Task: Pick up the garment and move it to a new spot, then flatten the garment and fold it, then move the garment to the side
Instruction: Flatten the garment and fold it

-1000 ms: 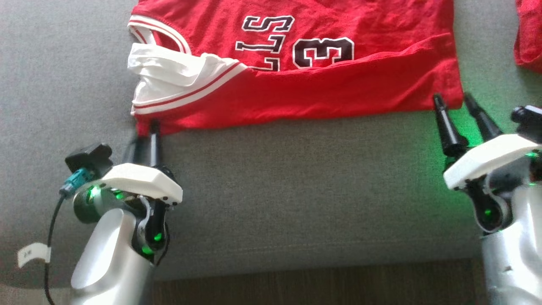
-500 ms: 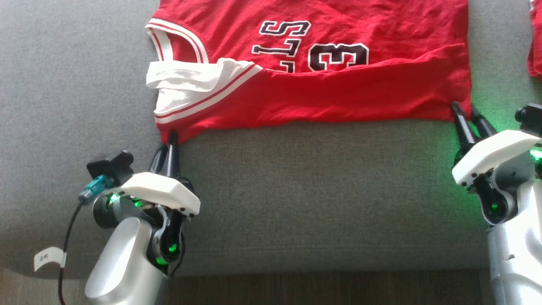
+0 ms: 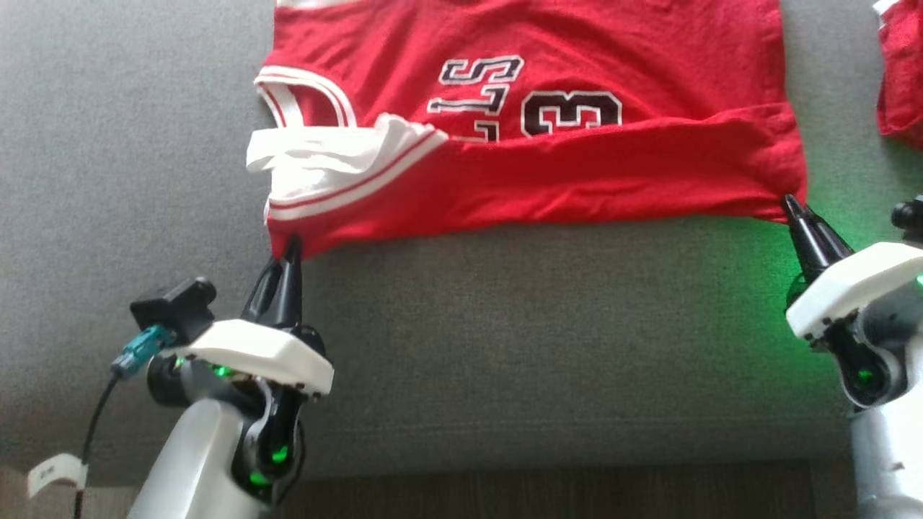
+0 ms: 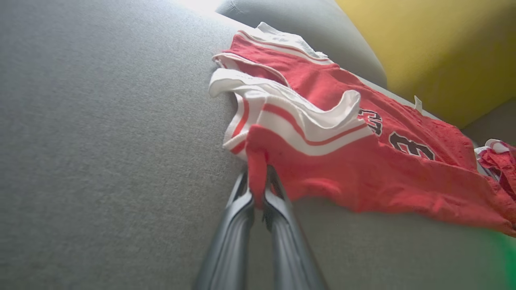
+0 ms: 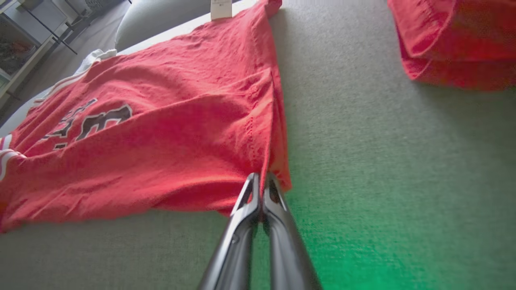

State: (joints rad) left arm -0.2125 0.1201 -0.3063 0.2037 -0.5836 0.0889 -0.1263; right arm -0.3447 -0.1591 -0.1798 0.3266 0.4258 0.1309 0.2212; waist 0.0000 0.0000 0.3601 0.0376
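Clamping the left gripper [image 3: 290,246] on the left near corner of the red jersey [image 3: 577,173], lying partly folded across the grey cushion's [image 3: 505,324] far side. Pinching the right gripper [image 3: 792,205] shut on the right near corner, likely gripping both ends for an even fold.

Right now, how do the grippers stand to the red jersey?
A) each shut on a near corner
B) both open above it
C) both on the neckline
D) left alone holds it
A: left gripper and right gripper each pinch a near corner of the jersey.
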